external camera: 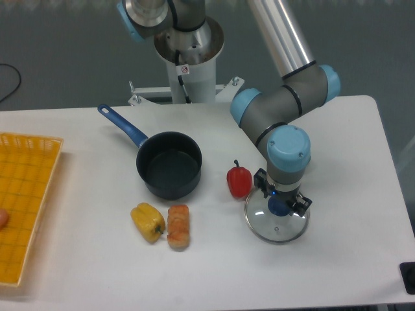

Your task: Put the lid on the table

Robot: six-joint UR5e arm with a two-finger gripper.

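The round glass lid [277, 227] with a thin metal rim lies flat on the white table [350, 162], right of centre, and seems to rest on it. Its blue knob [279, 207] shows just under my wrist. My gripper [279, 202] points straight down over the knob, with its black fingers [301, 205] on either side of it. The wrist hides the fingertips, so I cannot tell whether they clamp the knob. The dark saucepan [169, 164] with a blue handle stands uncovered and empty to the left of the lid.
A red pepper [238, 181] stands just left of the lid, nearly touching its rim. A yellow pepper [148, 221] and an orange, bread-like item [178, 227] lie in front of the pan. A yellow mesh tray [23, 201] sits at the left edge. The robot base [188, 52] is at the back.
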